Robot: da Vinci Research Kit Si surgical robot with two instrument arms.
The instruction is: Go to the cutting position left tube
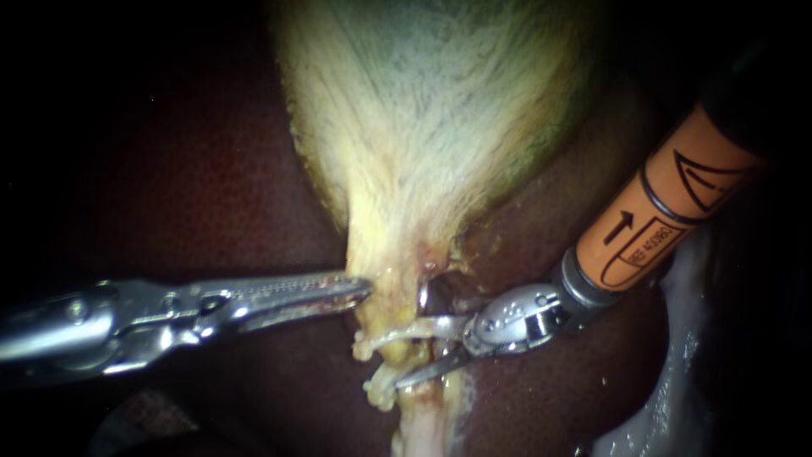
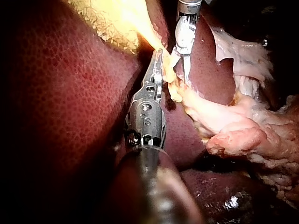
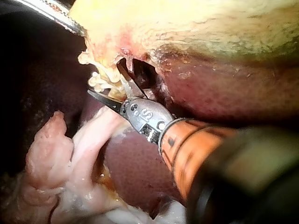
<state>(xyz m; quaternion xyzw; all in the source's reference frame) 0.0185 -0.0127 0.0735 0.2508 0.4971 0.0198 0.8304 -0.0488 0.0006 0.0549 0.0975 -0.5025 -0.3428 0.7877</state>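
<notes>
The right instrument (image 1: 412,337) has its tool spread, blades either side of a pale tube (image 1: 379,341) just below the gallbladder (image 1: 423,127). The left instrument (image 1: 359,289) has its tool pinching the gallbladder's neck.

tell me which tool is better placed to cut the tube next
Right. The right tool has open jaws around the pale tube under the gallbladder, so it likely only needs to close. The left tool lies at the gallbladder's neck, beside the tube.
</notes>
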